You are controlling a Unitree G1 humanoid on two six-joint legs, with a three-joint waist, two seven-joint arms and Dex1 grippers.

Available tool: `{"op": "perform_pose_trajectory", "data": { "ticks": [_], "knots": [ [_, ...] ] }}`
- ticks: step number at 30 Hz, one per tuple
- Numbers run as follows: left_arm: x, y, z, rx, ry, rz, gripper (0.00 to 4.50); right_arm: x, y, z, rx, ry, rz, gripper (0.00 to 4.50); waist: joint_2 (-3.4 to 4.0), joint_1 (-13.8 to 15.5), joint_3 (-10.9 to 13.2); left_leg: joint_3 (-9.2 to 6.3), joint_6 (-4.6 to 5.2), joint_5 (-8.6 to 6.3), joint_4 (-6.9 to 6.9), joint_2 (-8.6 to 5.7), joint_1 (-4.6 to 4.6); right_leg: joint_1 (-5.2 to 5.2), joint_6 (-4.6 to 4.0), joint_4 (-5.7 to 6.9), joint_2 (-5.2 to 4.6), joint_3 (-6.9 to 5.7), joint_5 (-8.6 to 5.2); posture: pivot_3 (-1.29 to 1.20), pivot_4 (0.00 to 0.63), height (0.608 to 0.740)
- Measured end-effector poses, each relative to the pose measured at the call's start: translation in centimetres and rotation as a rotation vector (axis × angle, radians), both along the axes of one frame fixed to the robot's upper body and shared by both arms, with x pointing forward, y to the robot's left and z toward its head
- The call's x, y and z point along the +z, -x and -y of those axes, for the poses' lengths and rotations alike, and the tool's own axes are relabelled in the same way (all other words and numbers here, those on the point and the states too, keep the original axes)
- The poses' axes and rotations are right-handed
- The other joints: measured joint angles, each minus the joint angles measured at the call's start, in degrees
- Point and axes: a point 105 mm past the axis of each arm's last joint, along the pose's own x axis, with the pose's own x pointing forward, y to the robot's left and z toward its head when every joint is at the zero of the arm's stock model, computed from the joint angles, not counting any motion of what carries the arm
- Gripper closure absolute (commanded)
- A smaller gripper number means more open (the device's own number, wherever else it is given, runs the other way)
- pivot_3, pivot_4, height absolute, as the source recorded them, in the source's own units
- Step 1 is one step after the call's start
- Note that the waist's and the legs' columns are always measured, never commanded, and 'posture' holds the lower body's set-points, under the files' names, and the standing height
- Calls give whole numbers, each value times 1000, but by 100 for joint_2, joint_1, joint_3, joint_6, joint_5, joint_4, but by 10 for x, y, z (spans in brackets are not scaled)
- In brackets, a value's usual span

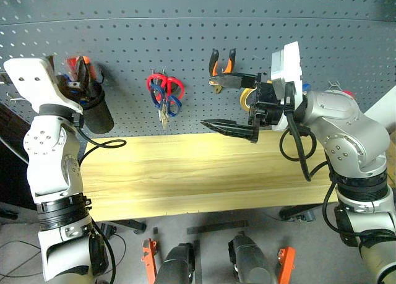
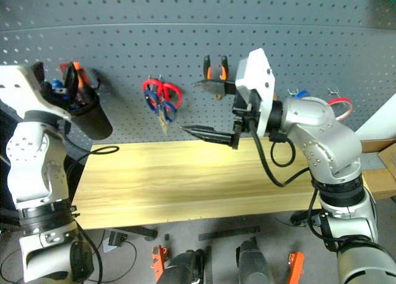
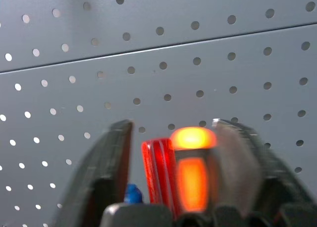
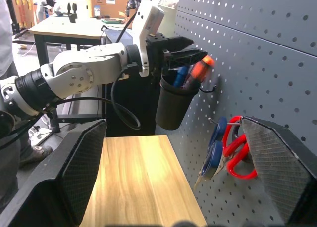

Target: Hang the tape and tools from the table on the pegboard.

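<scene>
Orange-handled screwdriver (image 4: 199, 68) sits in the black cup (image 1: 96, 111) on the pegboard (image 1: 185, 43) — we judge it just placed. Our left gripper (image 4: 181, 49), fingers parted around the handle, must back away; scissors (image 1: 170, 101) and pliers (image 1: 221, 67) hang; right gripper (image 1: 232, 104) gapes empty.

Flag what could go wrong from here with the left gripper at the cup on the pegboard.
1. The left gripper is open around the orange-handled screwdriver standing in the black cup; pulling back carelessly could drag it out.
2. The cup hangs on the pegboard beside a hook; a nudge might unseat it, spilling the tools onto the table.
3. The open right gripper hovers near the hung pliers and could knock them off.
</scene>
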Motion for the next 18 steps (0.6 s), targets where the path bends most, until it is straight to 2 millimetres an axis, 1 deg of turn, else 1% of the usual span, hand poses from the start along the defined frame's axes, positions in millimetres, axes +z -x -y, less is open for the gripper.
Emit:
{"op": "perform_pose_trajectory", "data": {
  "ticks": [1, 2, 4, 5, 6, 8, 9, 10, 11, 13, 15, 17, 18],
  "knots": [
    [2, 1, 0, 8, -1, 9, 125, 0, 0, 1, -3, 2, 1, 0, -1, -1, -1, 0, 0, 0, 0, 0, 0, 0, 0, 0, 0, -1, 0, -121, 155, 740],
    [5, 4, 1, 12, -5, 22, 21, 0, -1, 2, -7, 5, 2, 0, -1, 0, -2, 0, 0, 0, 1, 0, 0, 0, 0, 1, 0, 0, 0, -118, 155, 740],
    [17, 9, 8, -8, -44, 52, 21, 1, -1, 8, -22, 2, -4, 0, -4, 8, -6, -3, 0, 0, 2, 0, -3, 0, 0, 1, 0, 0, 0, -104, 152, 740],
    [28, 13, 19, -49, -95, 71, 21, 0, -2, 17, -42, 2, -20, 0, -12, 15, -10, -9, 0, 0, 3, 0, -8, -1, 0, 0, 0, 0, 0, -101, 152, 740],
    [37, 18, 27, -77, -127, 94, 21, -1, -2, 22, -55, 2, -32, 0, -15, 27, -17, -10, 0, 0, 4, -1, -8, 0, 0, -1, 0, 0, 0, -97, 151, 740],
    [56, 28, 48, -171, -180, 134, 21, -4, -1, 31, -69, 5, -61, 0, -7, 58, -39, -9, 0, 0, 2, -4, -8, 2, 0, -5, -2, 2, 0, -87, 147, 740],
    [58, 32, 58, -217, -198, 134, 21, -6, 1, 35, -73, 10, -69, 0, 0, 68, -59, -9, 0, 0, 0, -4, -8, 3, 0, -6, -2, 3, 0, -81, 143, 740],
    [55, 35, 69, -270, -214, 112, 21, -7, 2, 38, -80, 14, -80, 0, 12, 87, -87, -7, 0, 0, -2, -4, -7, 3, 0, -7, -2, 5, 0, -79, 141, 740],
    [46, 38, 77, -318, -219, 72, 21, -9, 3, 44, -101, 18, -90, 0, 22, 87, -121, -2, 1, -1, -10, -4, -1, 3, 0, -7, -2, 13, 0, -78, 139, 740],
    [15, 41, 83, -379, -198, -59, 21, -14, 0, 60, -172, 19, -111, 0, 43, 85, -158, -5, 1, -1, -15, -3, 11, 5, 0, -2, 4, 23, 0, -78, 133, 740],
    [-14, 38, 77, -372, -137, -177, 21, -22, -2, 70, -231, 27, -130, 0, 46, 100, -169, -7, -2, 2, -8, 2, 15, 4, 0, 15, 10, 23, 0, -88, 126, 740],
    [-54, 37, 62, -314, -56, -314, 21, -43, -2, 72, -282, 93, -136, 0, 50, 118, -221, -4, -3, 3, -7, 4, 26, 3, 0, 34, 12, 27, 0, -93, 119, 740],
    [-67, 37, 57, -289, -31, -360, 21, -51, -3, 71, -290, 115, -143, 0, 48, 139, -227, -1, -4, 3, -3, 3, 31, 4, 0, 46, 12, 30, 0, -93, 115, 740]
  ]
}}
